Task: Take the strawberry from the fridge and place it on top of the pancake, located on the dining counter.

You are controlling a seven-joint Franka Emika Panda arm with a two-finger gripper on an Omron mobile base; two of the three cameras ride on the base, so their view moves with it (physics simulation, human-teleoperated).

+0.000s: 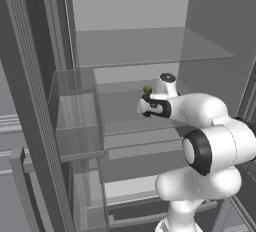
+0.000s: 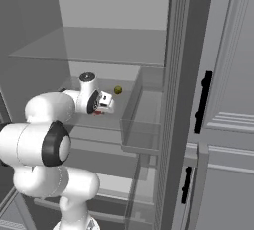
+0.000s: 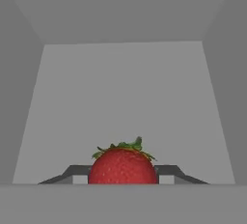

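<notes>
The gripper (image 3: 123,179) is clenched on the strawberry (image 3: 123,166), which sits low in the middle of the hand view with a dark finger (image 3: 72,174) showing on either side of it. In the right base view a speck of red shows under the gripper (image 2: 101,109), left of centre, just over a glass shelf (image 2: 99,125) inside the fridge (image 2: 114,6).

The fruit is round and small, so the hold looks slight; a quick pull back could roll it out from between the fingers and onto the shelf. A small yellow-green fruit (image 2: 118,90) lies near, further back on the shelf; a sideways swing could knock it. The door bin (image 2: 144,120) stands close at centre right, and the arm could catch it while backing out.
</notes>
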